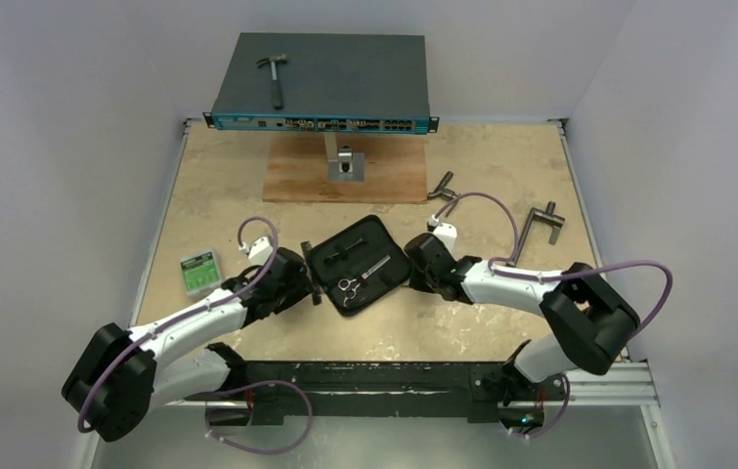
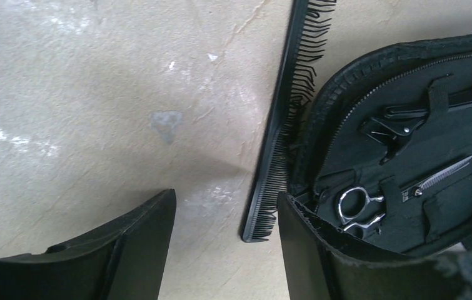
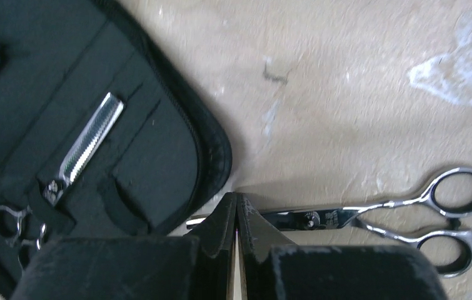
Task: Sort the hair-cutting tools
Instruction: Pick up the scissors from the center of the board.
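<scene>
An open black zip case (image 1: 357, 264) lies between my grippers. In it are one pair of silver scissors (image 2: 358, 211), held by a strap near the pivot, and a thin black hair clip (image 2: 402, 125). The black comb (image 2: 283, 125) lies on the table along the case's left edge. My left gripper (image 2: 227, 197) is open and low over the table, and the comb's near end is just inside its right finger (image 2: 311, 240). My right gripper (image 3: 236, 200) is shut, its tips over the blade of a second pair of scissors (image 3: 396, 209) lying on the table right of the case.
A blue network switch (image 1: 345, 122) on a wooden board (image 1: 296, 181) stands at the back, with a hammer (image 1: 274, 76) on top. Two grey T-handled tools (image 1: 446, 186) (image 1: 541, 223) lie at the right. A green box (image 1: 198, 271) lies left of my left arm.
</scene>
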